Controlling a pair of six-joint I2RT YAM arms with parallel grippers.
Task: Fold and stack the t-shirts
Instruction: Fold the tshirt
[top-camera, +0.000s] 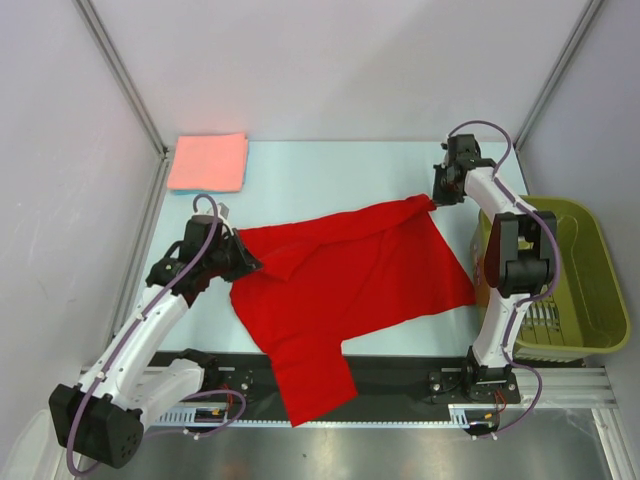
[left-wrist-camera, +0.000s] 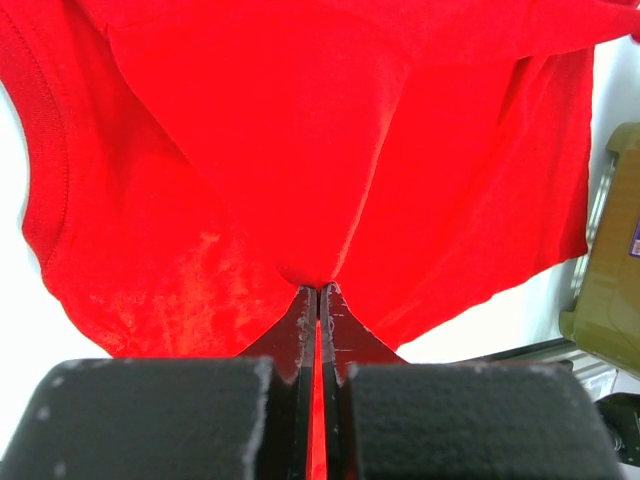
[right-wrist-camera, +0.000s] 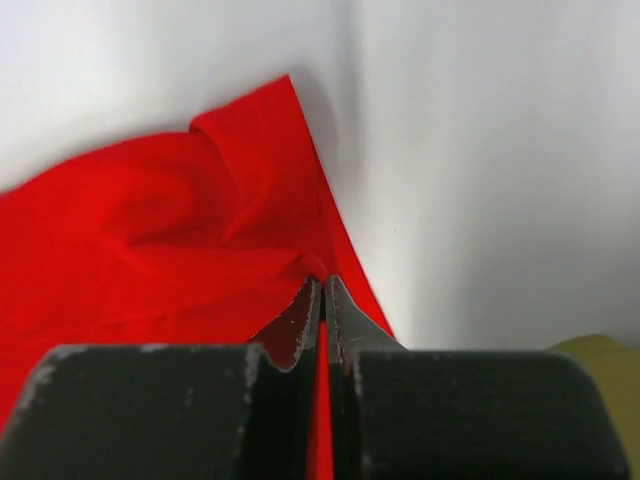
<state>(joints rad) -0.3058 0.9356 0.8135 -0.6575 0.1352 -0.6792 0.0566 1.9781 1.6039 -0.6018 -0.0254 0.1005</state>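
- T-shirts: three. The red t-shirt (top-camera: 350, 270) lies spread across the middle of the top view. The salmon-pink t-shirt (top-camera: 208, 161) sits folded in a neat square on top of a folded blue one at the upper left, well apart from the red one.
- Baskets: one. The olive-green basket (top-camera: 598, 262) is at the right edge of the frame, just beside the right arm.
- Grippers: two, the left gripper (top-camera: 246, 260) and the right gripper (top-camera: 437, 196), both at the red t-shirt.
- The left gripper meets the red t-shirt's left edge, centre-left of the top view. In the left wrist view its fingers (left-wrist-camera: 298, 325) are pressed together on the cloth, with a thin red sliver between them. The fabric fans out from the tips to fill the upper frame.
- The right gripper holds the red t-shirt's upper-right corner. In the right wrist view its fingers (right-wrist-camera: 300, 320) are likewise pinched on red cloth, which spreads toward the left of that frame.
- One flap of the red t-shirt reaches down over the dark strip at the bottom centre of the top view.
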